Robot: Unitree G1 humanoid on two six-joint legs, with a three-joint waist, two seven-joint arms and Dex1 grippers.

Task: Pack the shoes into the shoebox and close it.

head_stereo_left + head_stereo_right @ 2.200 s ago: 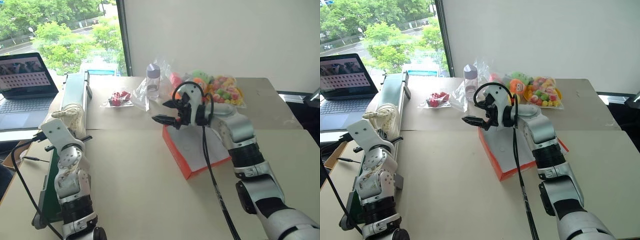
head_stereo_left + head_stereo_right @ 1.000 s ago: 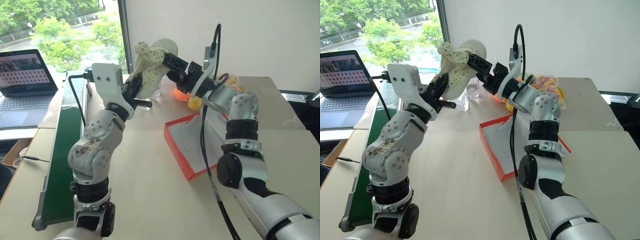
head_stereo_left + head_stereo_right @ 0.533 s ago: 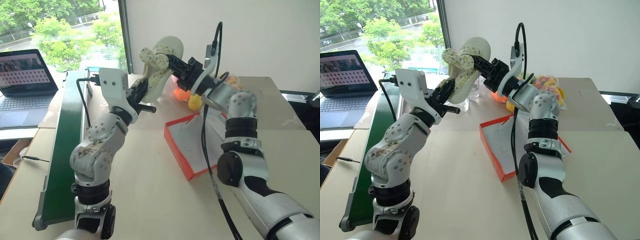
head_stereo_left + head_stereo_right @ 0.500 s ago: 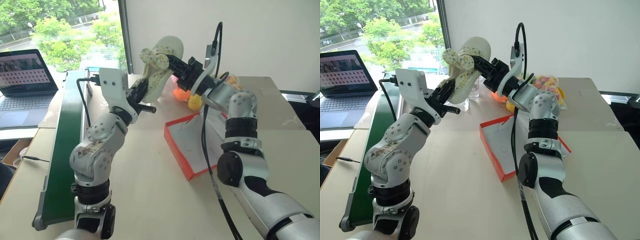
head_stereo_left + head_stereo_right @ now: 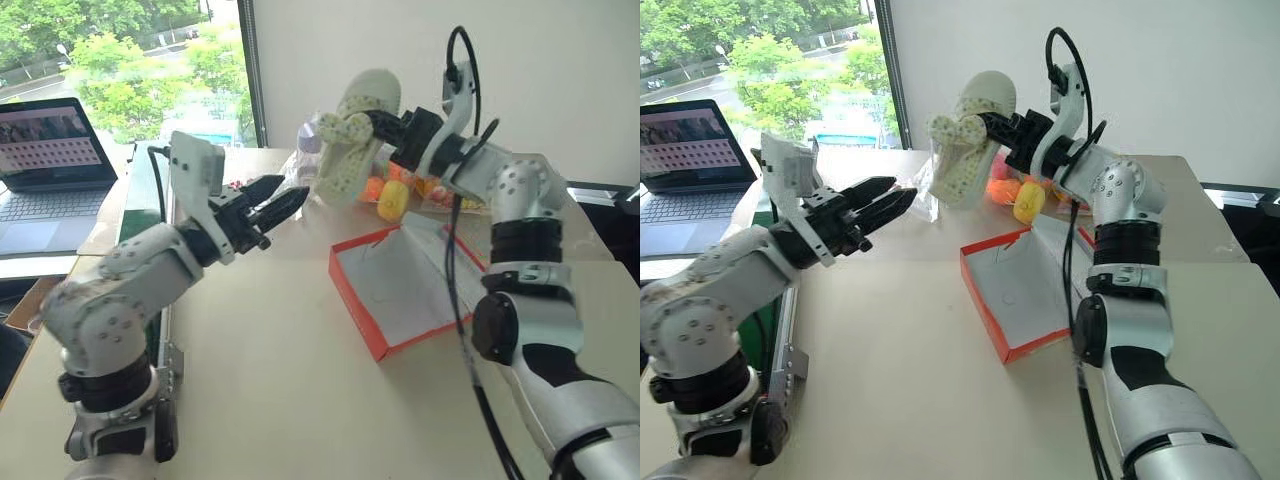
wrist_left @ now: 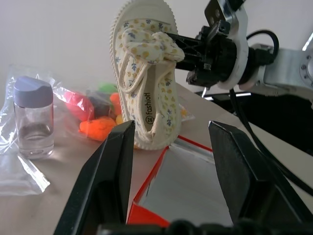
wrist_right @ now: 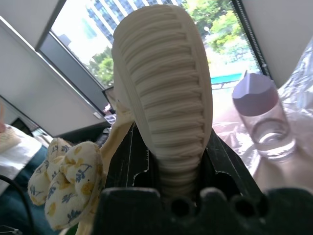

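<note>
I have the right gripper clenched on the one shoe I can see, holding it in the air in the upper middle of the head frame, above the far end of the shoebox. The shoe hangs roughly upright, toe end up, its cream floral upper and bow turned toward the left of the frame; in the right wrist view the two black fingers press on either side of the ribbed pale sole. My left gripper sits left of centre, pointing toward the shoe with its fingers spread and nothing between them; in the left wrist view the shoe stands beyond the gap, clear of both fingers. The shoebox lies open on the pale table in the middle right of the frame, white inside and empty, its lid leaning back toward the right arm. Behind the shoe, near the top centre, I see a clear bottle with a lilac cap and some colourful plush toys in clear bags; how many toys there are I cannot quite make out, as the shoe and arm cover most of them. A laptop stands open at the upper left, and a long green conveyor belt lies along the left edge of the table.
</note>
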